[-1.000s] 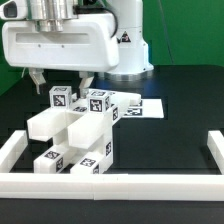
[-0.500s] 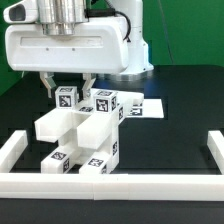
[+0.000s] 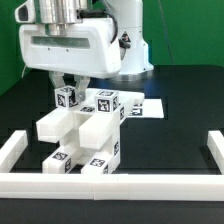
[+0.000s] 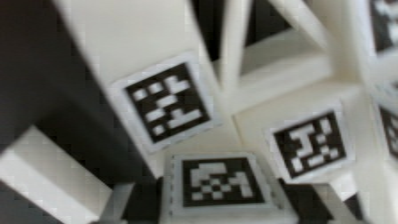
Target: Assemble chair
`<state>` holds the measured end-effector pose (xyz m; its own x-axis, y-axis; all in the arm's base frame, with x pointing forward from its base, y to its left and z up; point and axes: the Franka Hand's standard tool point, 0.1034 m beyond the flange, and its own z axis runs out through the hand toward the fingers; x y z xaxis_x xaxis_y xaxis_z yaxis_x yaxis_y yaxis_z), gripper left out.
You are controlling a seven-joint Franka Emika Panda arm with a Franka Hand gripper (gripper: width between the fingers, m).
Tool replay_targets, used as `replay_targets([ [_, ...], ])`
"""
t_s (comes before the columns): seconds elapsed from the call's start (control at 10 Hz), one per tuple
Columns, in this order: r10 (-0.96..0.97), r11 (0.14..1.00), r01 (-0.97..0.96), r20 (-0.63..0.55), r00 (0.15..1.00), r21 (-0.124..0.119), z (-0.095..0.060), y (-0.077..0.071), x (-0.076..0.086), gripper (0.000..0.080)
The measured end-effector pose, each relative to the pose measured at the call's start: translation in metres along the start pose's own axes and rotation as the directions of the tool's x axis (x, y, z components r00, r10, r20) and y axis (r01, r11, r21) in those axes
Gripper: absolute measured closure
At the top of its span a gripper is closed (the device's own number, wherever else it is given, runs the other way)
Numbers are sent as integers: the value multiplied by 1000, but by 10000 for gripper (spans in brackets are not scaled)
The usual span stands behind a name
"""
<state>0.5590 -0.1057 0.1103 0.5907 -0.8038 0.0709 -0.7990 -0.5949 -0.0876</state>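
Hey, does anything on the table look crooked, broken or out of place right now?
Nothing stands out. The chair sits within the white border bars, its blocky pieces looking intact. The gripper is at its upper tagged piece. The marker board lies flat behind.

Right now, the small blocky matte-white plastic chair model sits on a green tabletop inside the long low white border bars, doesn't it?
Not quite: the tabletop is black, not green. The exterior view shows the small blocky matte-white plastic chair model sitting on that black surface, inside the long low white border bars.
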Motion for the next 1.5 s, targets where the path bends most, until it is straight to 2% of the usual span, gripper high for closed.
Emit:
replay_targets([
  [0.3, 312, 950, -312, -7, 950, 6, 0, -2, 2, 515],
  [0.6, 645, 763, -645, 22, 764, 34, 0, 0, 6, 515],
  [0.7, 740, 670, -742, 44, 671, 40, 0, -2, 6, 515],
  [0.8, 812, 580, -814, 64, 581, 38, 0, -4, 4, 515],
  [0.9, 832, 550, -835, 65, 551, 33, 1, -4, 3, 515],
  [1.0, 839, 540, -841, 65, 541, 31, 1, -4, 3, 459],
  [1.1, 837, 543, -839, 65, 544, 31, 1, -4, 3, 306],
  [1.2, 837, 543, -839, 65, 544, 31, 1, -4, 3, 306],
  [1.3, 837, 543, -839, 65, 544, 31, 1, -4, 3, 184],
  [1.5, 832, 550, -835, 64, 550, 30, 1, -5, 2, 156],
])
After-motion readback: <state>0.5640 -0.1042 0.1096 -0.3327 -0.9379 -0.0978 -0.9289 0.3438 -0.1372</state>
